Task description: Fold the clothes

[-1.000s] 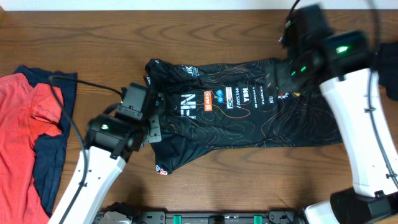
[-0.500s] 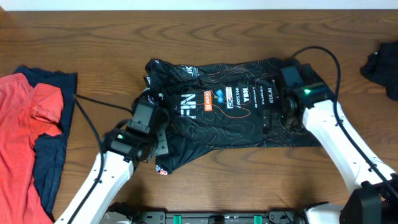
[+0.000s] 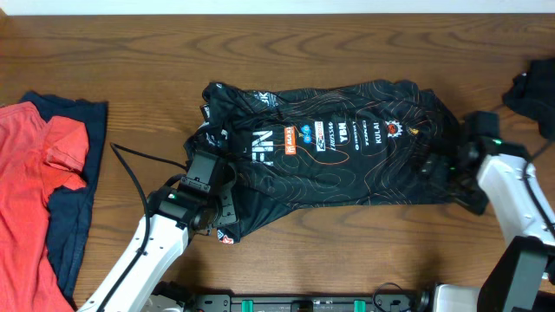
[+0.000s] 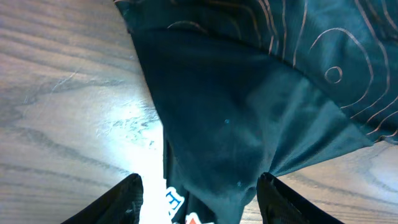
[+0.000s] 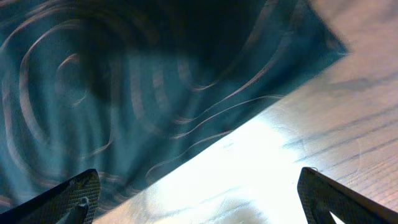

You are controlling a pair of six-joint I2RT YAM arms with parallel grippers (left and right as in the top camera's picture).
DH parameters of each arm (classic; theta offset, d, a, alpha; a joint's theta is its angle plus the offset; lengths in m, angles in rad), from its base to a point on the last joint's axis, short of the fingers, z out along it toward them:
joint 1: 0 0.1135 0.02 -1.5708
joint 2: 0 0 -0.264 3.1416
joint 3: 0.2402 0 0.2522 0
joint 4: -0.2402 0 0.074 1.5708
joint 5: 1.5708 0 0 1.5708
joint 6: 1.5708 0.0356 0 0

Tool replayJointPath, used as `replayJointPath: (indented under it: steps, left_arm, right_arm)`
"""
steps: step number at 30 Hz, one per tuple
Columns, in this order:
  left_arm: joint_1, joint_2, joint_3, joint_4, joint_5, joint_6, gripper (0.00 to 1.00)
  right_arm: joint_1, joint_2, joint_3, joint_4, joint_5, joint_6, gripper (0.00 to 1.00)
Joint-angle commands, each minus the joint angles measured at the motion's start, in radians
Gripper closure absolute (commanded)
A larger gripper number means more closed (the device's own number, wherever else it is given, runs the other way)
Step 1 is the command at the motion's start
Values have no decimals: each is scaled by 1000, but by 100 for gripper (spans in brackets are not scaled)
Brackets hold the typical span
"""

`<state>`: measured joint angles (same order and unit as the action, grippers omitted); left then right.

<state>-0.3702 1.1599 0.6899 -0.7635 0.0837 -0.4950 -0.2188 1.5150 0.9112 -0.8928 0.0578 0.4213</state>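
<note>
Jersey: thin black contour-lined sports jersey (image 3: 347, 160), spread at centre of wooden table (image 3: 347, 251).
Left gripper (image 4: 199, 196): jaws spread, over jersey's lower-left edge.
Right gripper (image 5: 199, 199): jaws spread wide, at jersey's right hem.
Other clothes: red and navy tops (image 3: 43, 173), far left.

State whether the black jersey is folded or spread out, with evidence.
Mostly spread, not folded: the black jersey lies flat on the table, logo row showing, left end rumpled.
</note>
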Motion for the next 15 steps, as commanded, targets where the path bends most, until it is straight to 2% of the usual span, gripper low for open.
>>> replayJointPath:
  steps: [1, 8, 15]
  left_arm:
    - [-2, -4, -24, 9, 11, -14, 38]
    - [-2, -4, -34, 11, 31, -16, 35]
    - [-2, -4, -34, 10, 36, -16, 33]
  right_arm:
    - [-72, -19, -58, 29, -33, 28, 1]
    - [-155, -19, -201, 166, -32, 27, 1]
    - [-225, -19, -210, 246, -33, 64, 1]
